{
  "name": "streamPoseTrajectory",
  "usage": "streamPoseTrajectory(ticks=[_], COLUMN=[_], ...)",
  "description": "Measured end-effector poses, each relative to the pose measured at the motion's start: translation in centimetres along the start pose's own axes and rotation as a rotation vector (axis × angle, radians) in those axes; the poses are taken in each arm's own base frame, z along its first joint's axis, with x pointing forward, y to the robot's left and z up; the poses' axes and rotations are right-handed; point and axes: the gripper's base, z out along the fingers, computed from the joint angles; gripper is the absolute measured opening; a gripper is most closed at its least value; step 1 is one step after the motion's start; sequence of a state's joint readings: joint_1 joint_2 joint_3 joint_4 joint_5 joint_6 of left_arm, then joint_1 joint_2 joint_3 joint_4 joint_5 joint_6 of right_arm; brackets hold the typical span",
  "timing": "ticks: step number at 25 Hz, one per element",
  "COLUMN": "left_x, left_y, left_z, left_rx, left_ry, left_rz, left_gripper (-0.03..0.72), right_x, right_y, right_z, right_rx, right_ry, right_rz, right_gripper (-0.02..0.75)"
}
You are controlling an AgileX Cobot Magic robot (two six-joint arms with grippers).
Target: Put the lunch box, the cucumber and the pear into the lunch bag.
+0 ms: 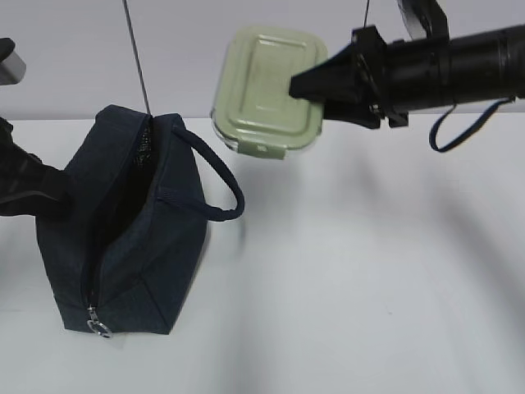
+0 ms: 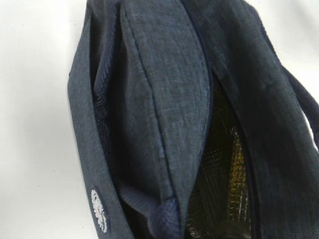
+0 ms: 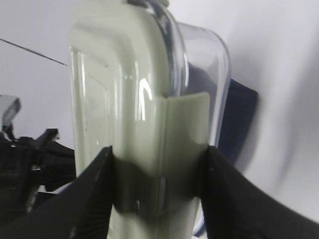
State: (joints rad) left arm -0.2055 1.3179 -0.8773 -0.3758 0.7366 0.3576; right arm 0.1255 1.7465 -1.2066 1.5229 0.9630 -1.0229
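The lunch bag [image 1: 131, 246] is dark navy and stands upright on the white table at the left, its top zipper open. The left wrist view looks down into it [image 2: 169, 99] and shows the silvery lining [image 2: 224, 164]. My left gripper [image 1: 49, 193] is against the bag's left side, its jaws hidden. My right gripper [image 1: 308, 86] is shut on the lunch box [image 1: 267, 90], a clear box with a sage-green lid, held on edge in the air up and right of the bag. The right wrist view shows both fingers clamping it [image 3: 134, 99]. Cucumber and pear are out of view.
One bag handle [image 1: 213, 172] loops out to the right over the table [image 1: 369, 271]. The zipper pull [image 1: 100, 328] hangs at the bag's near end. A thin cable [image 1: 135, 57] rises behind the bag. A dark strap loop [image 1: 459, 131] hangs under my right arm.
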Motion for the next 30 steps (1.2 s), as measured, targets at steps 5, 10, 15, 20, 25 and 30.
streamPoseTrajectory(ticks=[5, 10, 15, 20, 25, 30], left_x=[0.0, 0.0, 0.0, 0.0, 0.0, -0.1], left_y=[0.0, 0.0, 0.0, 0.0, 0.0, 0.0], left_z=[0.0, 0.0, 0.0, 0.0, 0.0, 0.0], left_rx=[-0.001, -0.002, -0.002, -0.002, -0.002, -0.004], left_ry=[-0.003, -0.004, -0.004, -0.004, -0.004, -0.011], left_rz=[0.0, 0.0, 0.001, 0.001, 0.001, -0.001], left_gripper=[-0.012, -0.012, -0.012, -0.012, -0.012, -0.012], right_x=[-0.5, 0.5, 0.8, 2.1, 3.4, 4.6], right_y=[5.7, 9.2, 8.2, 4.9, 3.4, 2.1], right_z=[4.0, 7.6, 9.5, 11.8, 12.2, 11.6], right_rx=[-0.059, 0.021, 0.059, 0.109, 0.174, 0.31], right_ry=[0.024, -0.02, -0.02, 0.039, 0.165, 0.332], right_rz=[-0.142, -0.261, -0.251, -0.209, -0.242, -0.259], right_gripper=[0.365, 0.365, 0.365, 0.365, 0.365, 0.365])
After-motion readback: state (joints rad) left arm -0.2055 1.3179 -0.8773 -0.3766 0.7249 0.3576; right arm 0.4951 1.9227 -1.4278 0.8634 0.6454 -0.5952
